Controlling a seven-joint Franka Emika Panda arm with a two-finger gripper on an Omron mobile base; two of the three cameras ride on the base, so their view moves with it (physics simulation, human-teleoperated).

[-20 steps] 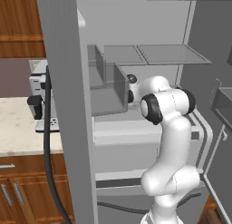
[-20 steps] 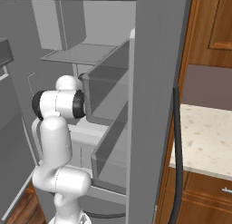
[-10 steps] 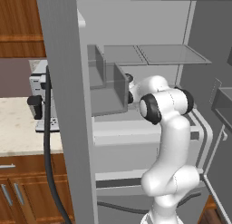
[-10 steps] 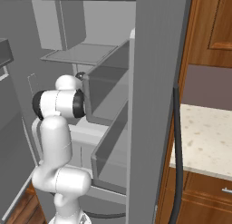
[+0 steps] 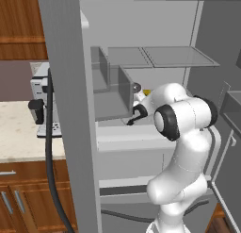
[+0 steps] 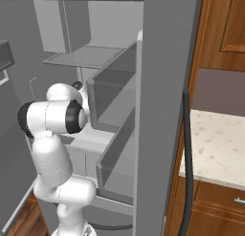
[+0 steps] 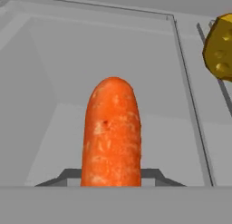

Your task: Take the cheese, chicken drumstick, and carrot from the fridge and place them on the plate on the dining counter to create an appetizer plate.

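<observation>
Inside the fridge (image 5: pixel 141 34) the pincer (image 7: pixel 111 181) was closed on the carrot (image 7: pixel 112 132); the cheese (image 7: pixel 219 46) (upper right) waited, so nothing seemed plated yet.

Brown wooden cabinets (image 5: pixel 21 201) stand left of the end effector. A speckled beige surface (image 5: pixel 19 133) carries a coffee machine (image 5: pixel 40 88). Black cable (image 5: pixel 51 180) hangs alongside.
</observation>
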